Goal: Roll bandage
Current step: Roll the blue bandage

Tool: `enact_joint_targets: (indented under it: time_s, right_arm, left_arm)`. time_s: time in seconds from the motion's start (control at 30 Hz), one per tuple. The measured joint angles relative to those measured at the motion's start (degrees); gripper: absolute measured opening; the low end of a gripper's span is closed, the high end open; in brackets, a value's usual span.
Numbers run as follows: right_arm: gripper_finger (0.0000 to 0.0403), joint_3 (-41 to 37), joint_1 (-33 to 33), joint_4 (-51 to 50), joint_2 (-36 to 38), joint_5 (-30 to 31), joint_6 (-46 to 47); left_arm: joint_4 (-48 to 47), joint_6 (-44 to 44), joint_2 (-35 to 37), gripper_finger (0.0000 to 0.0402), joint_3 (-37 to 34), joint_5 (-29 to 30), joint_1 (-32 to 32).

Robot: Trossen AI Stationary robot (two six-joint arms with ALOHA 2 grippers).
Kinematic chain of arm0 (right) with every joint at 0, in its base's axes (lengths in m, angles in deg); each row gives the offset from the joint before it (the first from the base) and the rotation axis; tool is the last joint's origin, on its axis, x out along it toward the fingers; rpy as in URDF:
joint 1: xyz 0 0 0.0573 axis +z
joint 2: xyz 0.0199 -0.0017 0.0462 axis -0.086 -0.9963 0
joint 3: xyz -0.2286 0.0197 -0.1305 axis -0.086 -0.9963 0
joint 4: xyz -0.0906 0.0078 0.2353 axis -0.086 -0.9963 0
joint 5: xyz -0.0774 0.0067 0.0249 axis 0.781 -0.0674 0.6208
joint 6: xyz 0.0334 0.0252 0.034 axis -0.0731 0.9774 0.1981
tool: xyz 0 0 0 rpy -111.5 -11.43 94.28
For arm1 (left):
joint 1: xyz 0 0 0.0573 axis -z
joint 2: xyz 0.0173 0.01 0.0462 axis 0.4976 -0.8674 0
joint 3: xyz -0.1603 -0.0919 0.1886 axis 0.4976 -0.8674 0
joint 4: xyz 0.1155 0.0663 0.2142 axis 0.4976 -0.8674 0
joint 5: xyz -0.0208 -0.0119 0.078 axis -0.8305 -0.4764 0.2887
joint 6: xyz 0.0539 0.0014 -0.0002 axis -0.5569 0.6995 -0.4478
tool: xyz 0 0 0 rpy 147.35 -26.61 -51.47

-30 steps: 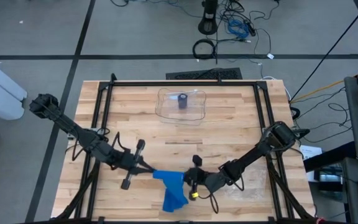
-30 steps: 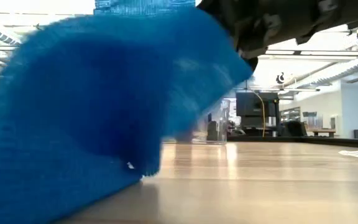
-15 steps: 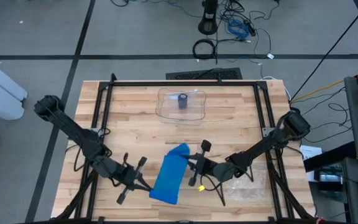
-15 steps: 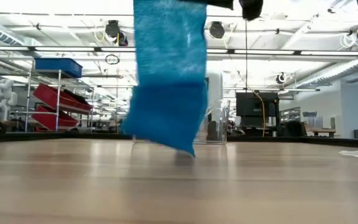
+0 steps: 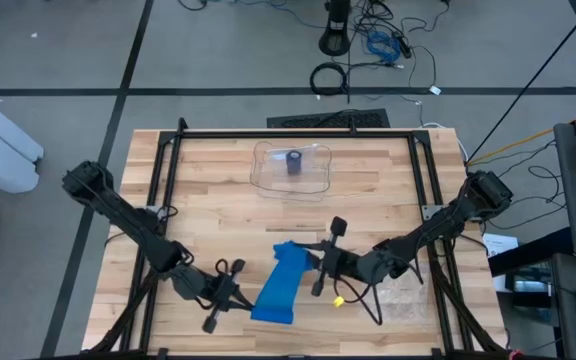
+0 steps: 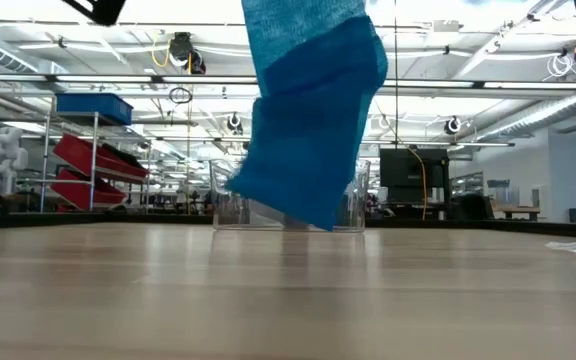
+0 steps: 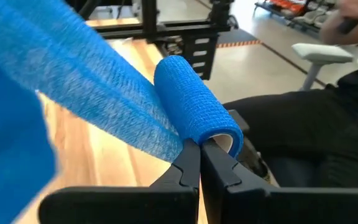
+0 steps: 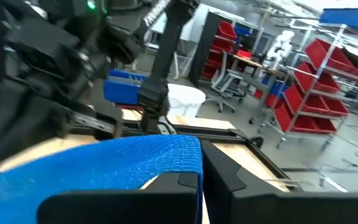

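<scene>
A blue bandage (image 5: pixel 278 285) hangs between my two grippers, above the table's near middle. Its rolled part (image 7: pixel 194 109) is at my left gripper (image 7: pixel 199 148), which is shut on it. The unrolled strip (image 7: pixel 86 93) runs from the roll to my right gripper (image 8: pixel 201 165), which is shut on the strip's free end. In the high view my left gripper (image 5: pixel 240 293) is near the front edge and my right gripper (image 5: pixel 313 262) is a little farther in and to the right. In the low view the bandage (image 6: pixel 308 140) hangs clear of the table top. My left gripper pinches the rim of the roll's open end (image 7: pixel 219 142) between its two fingertips. The roll sticks out beyond the fingers, lifted clear, with the strip leaving its side. My right gripper pinches the strip's free end at its edge (image 8: pixel 188 163) between its two fingers, coming nearly level from the table's right. The strip is lifted clear and stretches away toward the left gripper.
A clear plastic tray (image 5: pixel 268 175) with a dark roll (image 5: pixel 294 163) in it stands at the far middle. A clear plastic bag (image 5: pixel 400 293) lies at the near right. Black frame rails (image 5: pixel 298 133) run along the table's edges.
My right gripper has risen and gone toward the far edge with the strip's end, rolling its wrist. My left gripper has sunk toward the near edge with the roll. The bandage, whose tail lay on the table, is now lifted clear and drawn out between them.
</scene>
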Motion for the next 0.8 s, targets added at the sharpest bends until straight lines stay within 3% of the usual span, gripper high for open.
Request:
enact_joint_targets:
  time_s: [0.17, 0.6, 0.8]
  right_arm:
    - [0.0000, 0.0, 1.0, 1.8, 0.0, -2.1, -3.2]
    - [0.0000, 0.1, 5.7, 10.2, 0.0, -2.0, -27.5]
    - [0.0000, 5.8, 8.1, 2.7, 0.0, -3.7, -30.1]
  left_arm:
    - [-0.1, 0.5, -1.2, 0.0000, 0.0, 1.0, -1.4]
    - [-0.4, 1.5, -1.6, 0.0000, 0.0, 1.1, -4.3]
    - [-0.5, 1.5, -1.6, 0.0000, 0.0, 2.0, -5.8]
